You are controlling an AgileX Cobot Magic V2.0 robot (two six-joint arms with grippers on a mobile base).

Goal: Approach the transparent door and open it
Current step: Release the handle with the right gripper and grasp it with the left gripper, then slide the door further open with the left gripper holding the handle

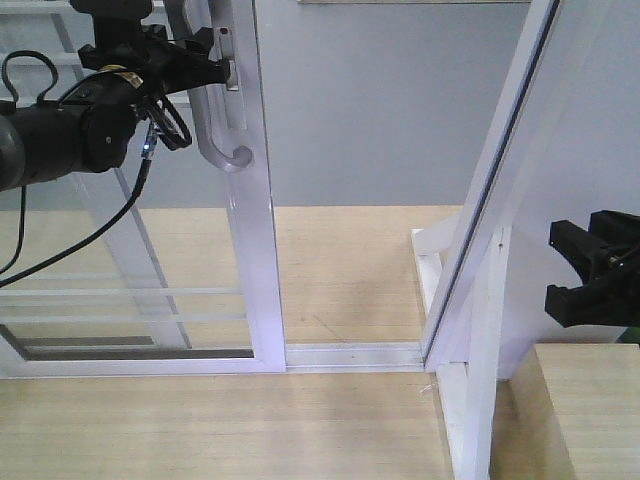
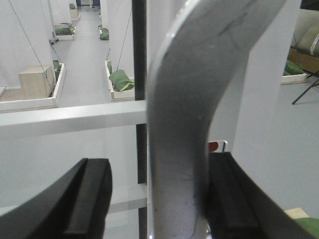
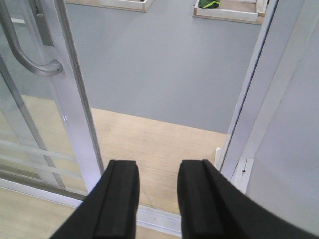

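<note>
The tall clear glass sliding door in a white frame (image 1: 262,260) fills the left half of the front view. Its stile stands just left of centre, and its foot rests on a white floor rail (image 1: 350,355). Thin white horizontal bars (image 1: 120,292) cross the glass low down.

At the upper left, the black left claw (image 1: 212,66) reaches the curved silver-grey bar handle (image 1: 212,135) on the stile. In the left wrist view this claw (image 2: 157,169) is spread around the handle (image 2: 184,114). One finger (image 2: 229,199) touches the bar; the other (image 2: 84,199) stands apart from it.

At the right edge of the front view, the black right claw (image 1: 575,270) hangs spread and empty, near a slanted white frame post (image 1: 500,180). In the right wrist view it (image 3: 157,174) sits at bottom centre above the pale wooden floor (image 3: 164,144), with the door (image 3: 75,114) to its left.
</note>
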